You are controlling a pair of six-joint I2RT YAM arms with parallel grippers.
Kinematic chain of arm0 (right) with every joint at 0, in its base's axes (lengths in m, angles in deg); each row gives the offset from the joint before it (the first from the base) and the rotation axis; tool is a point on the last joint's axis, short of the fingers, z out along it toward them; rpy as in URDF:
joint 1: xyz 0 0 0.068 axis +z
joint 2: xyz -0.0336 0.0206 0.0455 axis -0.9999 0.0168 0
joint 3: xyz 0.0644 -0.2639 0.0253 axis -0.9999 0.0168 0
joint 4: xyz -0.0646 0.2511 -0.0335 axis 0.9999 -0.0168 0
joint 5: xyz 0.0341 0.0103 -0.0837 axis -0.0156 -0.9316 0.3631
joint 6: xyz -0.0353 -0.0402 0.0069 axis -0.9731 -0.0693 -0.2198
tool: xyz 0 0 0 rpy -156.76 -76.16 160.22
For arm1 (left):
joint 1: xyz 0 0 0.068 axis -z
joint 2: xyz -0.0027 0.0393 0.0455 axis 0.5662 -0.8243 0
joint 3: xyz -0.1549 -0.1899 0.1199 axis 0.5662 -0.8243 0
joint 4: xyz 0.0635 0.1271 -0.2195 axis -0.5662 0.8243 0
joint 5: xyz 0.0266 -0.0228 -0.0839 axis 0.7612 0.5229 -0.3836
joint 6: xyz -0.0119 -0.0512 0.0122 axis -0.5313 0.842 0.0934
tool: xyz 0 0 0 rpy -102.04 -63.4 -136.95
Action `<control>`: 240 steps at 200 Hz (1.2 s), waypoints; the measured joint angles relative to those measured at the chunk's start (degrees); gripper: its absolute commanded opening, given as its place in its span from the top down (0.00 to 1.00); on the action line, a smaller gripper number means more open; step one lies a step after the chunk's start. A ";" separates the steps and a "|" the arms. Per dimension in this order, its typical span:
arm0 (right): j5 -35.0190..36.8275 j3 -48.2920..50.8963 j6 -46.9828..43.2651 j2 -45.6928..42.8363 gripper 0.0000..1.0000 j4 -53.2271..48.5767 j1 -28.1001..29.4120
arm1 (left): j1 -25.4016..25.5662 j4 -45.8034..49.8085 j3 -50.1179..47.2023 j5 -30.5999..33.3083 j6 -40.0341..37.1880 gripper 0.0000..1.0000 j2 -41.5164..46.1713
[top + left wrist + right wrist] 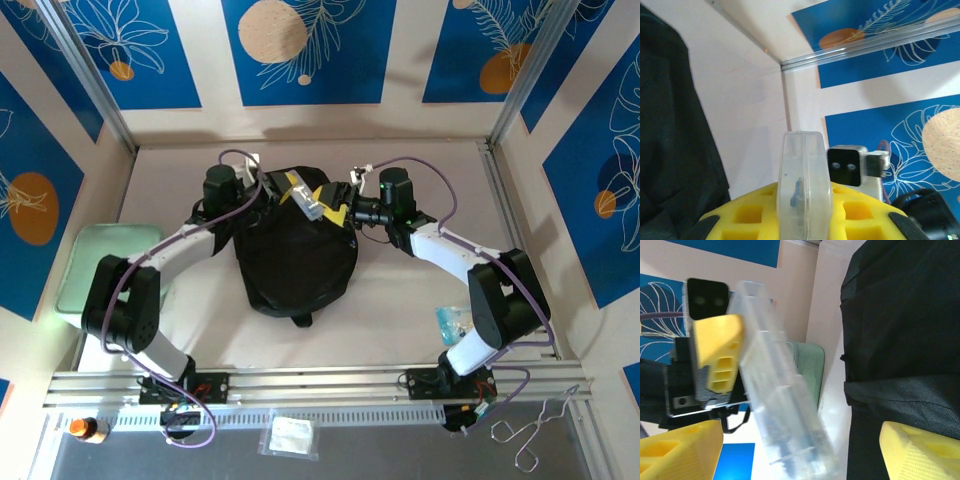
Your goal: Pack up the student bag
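Student bag (296, 262), one; clear case (804, 175), one, gripped by left end effector (805, 222)

A pale green tray (95, 265) sits at the left edge of the table (400, 300). A small clear packet (452, 325) with something blue inside lies near the table's near right corner. A clear plastic case (308, 203) hangs tilted over the far middle. On the grey ledge (400, 445) in front are an orange-topped knob (85, 428) at its left end, a flat white packet (292, 437) midway and a bent wire tool (540, 430) at its right end.

Left claw (805, 215) pinched nearly closed; right claw (800, 452) spread wide.
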 measured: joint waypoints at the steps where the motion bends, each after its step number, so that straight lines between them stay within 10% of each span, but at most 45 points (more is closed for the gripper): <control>1: 0.00 0.00 0.00 0.00 0.21 0.00 0.00 | -0.02 -0.04 0.02 0.00 0.00 0.88 0.02; 133: -8.85 -3.41 8.11 7.41 0.67 12.09 1.62 | -0.72 -3.26 -0.20 -0.24 2.73 0.85 -0.70; 191: -9.16 -3.32 6.58 6.73 0.84 10.54 1.03 | -1.29 4.09 -0.94 3.23 -3.93 0.39 0.09; 240: -4.74 -1.53 -1.66 1.55 0.87 -3.32 -2.19 | -0.35 20.98 -3.65 13.42 -17.79 0.29 5.22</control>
